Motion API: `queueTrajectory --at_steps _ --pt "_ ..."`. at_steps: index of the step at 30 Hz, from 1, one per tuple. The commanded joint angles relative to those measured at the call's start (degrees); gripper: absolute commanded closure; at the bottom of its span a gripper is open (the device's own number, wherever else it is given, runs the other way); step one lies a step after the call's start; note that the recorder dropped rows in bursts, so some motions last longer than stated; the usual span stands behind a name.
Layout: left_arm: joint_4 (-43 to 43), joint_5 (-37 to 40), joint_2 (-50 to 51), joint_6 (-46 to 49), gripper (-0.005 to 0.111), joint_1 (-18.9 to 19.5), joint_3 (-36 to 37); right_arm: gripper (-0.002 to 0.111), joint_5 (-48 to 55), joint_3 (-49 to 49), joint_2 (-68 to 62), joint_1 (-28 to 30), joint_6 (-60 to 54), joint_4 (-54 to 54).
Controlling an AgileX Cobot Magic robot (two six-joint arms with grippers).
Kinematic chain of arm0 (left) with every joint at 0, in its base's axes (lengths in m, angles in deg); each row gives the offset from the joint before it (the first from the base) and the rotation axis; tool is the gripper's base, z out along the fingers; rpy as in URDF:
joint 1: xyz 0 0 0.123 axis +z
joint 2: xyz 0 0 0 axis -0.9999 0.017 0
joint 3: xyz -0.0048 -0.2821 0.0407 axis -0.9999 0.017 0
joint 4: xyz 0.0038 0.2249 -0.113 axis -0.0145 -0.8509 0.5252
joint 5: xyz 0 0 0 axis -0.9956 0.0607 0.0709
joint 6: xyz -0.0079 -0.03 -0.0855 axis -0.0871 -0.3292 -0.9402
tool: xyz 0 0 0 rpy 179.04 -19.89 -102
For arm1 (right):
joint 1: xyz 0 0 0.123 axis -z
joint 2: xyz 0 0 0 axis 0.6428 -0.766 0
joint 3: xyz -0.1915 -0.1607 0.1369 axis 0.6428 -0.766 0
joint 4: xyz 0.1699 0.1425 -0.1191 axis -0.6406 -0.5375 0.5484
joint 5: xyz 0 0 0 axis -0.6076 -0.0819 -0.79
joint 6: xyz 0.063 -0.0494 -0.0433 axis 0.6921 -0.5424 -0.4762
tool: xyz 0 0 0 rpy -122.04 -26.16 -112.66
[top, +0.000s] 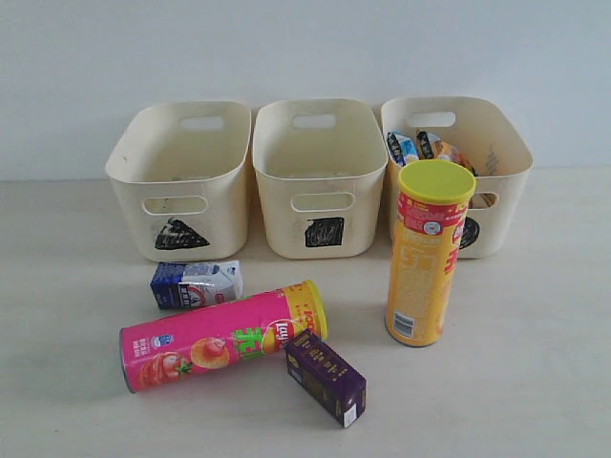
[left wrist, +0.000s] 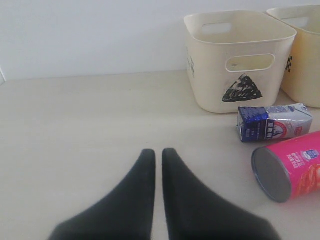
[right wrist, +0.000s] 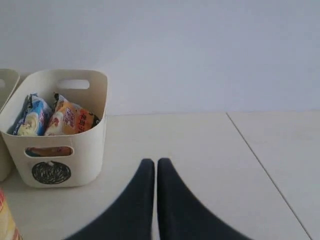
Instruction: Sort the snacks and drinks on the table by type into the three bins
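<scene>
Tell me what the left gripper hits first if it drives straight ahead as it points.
Likely nothing before the wall: only bare table lies ahead of the left gripper. The triangle bin sits off to the side of that line.

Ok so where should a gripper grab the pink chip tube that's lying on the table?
Probably its middle, coming straight down from above with the jaws across its width. The pink tube lies on its side; the purple carton crowds its yellow-lid end and the milk carton sits close behind its other end, so the middle looks freest.
</scene>
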Motion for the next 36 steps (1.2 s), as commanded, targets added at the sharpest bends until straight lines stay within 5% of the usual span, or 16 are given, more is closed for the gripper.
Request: queueTrajectory --at_steps 1,11,36 --pt "0.02 -0.23 -0.23 0.00 0.102 0.12 -0.17 0.108 -0.26 0.04 2.57 0.13 -1.72 0.11" --pt "0.02 -0.23 -0.23 0.00 0.102 0.12 -0.17 0.108 -2.69 -6.19 9.87 -5.06 -3.48 0.29" --pt "0.02 -0.23 -0.23 0.00 0.102 0.12 -0.17 0.108 -1.97 -25.93 27.65 -5.07 4.47 0.07"
